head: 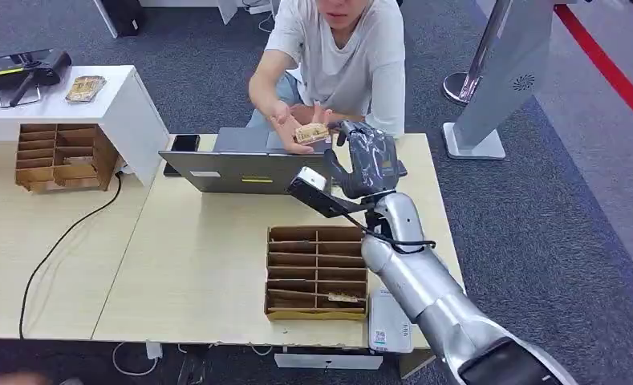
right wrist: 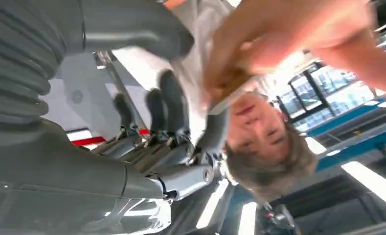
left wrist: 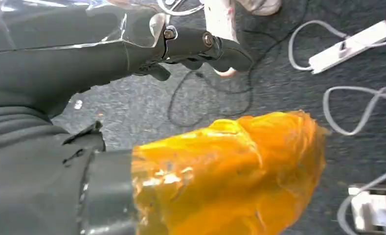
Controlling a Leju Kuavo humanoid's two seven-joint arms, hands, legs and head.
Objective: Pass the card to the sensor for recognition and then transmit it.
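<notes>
Pale wooden worktop (head: 200, 265) over dark carpet, carrying a grey laptop (head: 245, 170) and a brown divided card tray (head: 317, 273). Beyond the laptop, a seated person's hand (head: 293, 128), palm up, holding the card (head: 311, 132): small, tan, with darker mottled markings, lying flat on the fingers. Right robot hand (head: 367, 160) raised just beside the card, fingers (right wrist: 169, 105) spread and empty, close to it in the right wrist view. Left robot hand (left wrist: 200, 46) hanging over the floor, fingers nearly straight, holding nothing.
</notes>
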